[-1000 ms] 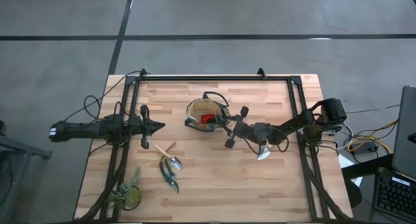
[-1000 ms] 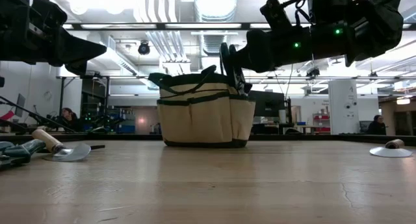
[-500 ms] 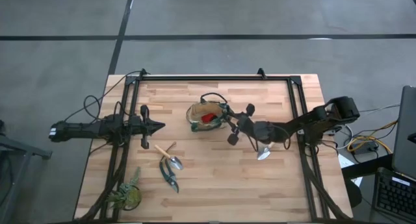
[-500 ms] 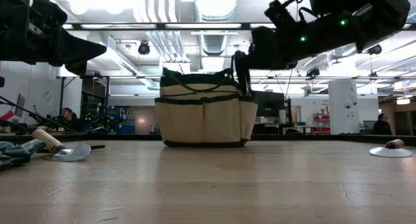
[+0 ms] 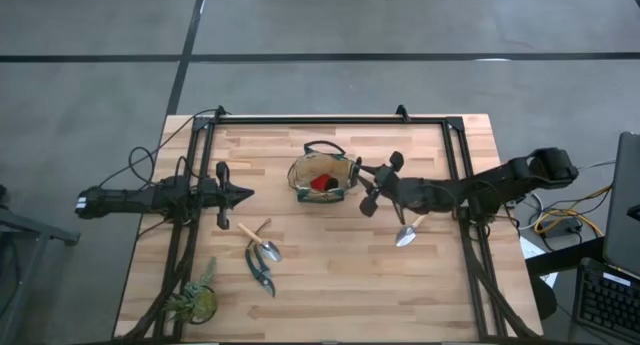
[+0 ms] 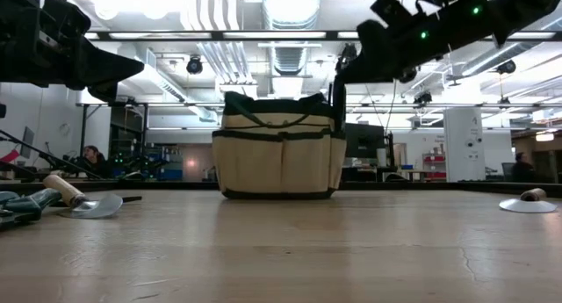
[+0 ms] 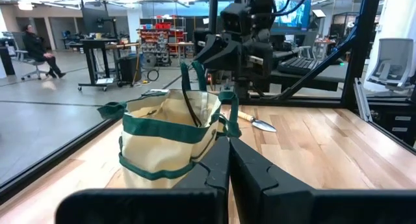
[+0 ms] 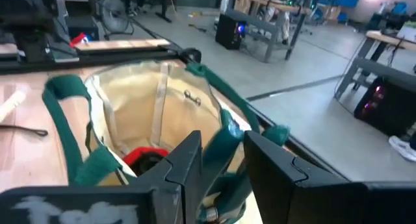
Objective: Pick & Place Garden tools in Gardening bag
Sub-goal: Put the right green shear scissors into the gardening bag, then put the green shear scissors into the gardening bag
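Right gripper is at the right-hand rim of the gardening bag; in the right wrist view its two dark fingers are closing around a dark green handle strap of the bag. Left gripper hangs over the left part of the table, well apart from the bag; the left wrist view shows its fingers pressed together with nothing between them.

The bag stands upright at the table's middle, mouth upward. A red item lies inside it on the floor of the bag.

No brand, label or readable writing is visible on the bag or tools.

One trowel lies right of the bag, long axis diagonal, blade toward the near edge. A second trowel lies left of centre, also diagonal, handle toward the left arm. Pruning shears lie just beside it, nearer the front edge. A green plant-like thing sits at the front-left corner.
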You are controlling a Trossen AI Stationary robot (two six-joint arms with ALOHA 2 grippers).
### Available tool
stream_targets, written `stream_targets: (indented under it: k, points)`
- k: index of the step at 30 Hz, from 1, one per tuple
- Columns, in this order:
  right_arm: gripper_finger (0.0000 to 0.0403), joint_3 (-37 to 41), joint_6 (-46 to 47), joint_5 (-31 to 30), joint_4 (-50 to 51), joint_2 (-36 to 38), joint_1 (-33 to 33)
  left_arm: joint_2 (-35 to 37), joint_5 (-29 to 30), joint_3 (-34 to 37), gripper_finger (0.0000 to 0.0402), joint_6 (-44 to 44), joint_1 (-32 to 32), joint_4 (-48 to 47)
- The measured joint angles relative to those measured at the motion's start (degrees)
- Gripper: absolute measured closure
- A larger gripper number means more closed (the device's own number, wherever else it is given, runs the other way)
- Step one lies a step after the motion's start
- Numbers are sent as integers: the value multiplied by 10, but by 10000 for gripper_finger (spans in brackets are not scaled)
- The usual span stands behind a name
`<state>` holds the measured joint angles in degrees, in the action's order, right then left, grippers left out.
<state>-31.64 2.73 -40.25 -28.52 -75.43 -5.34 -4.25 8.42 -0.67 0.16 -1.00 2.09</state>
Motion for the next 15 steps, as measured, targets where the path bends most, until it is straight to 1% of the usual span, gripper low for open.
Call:
stream_targets:
  k: [2,3,7,9,12,15]
  points:
    - [296,0,-1,9,5,12,-1,0,0,0,387,0,0,0]
    - [296,0,0,28,5,15,-2,0,0,0,387,0,0,0]
    - [296,-3,1,162,5,15,-3,0,0,0,387,0,0,0]
    - [296,-12,9,212,5,6,-3,0,0,0,387,0,0,0]
    - [296,-40,26,254,19,-15,-2,0,0,0,387,0,0,0]
    - [296,-85,3,271,75,-46,-2,0,0,0,387,0,0,0]
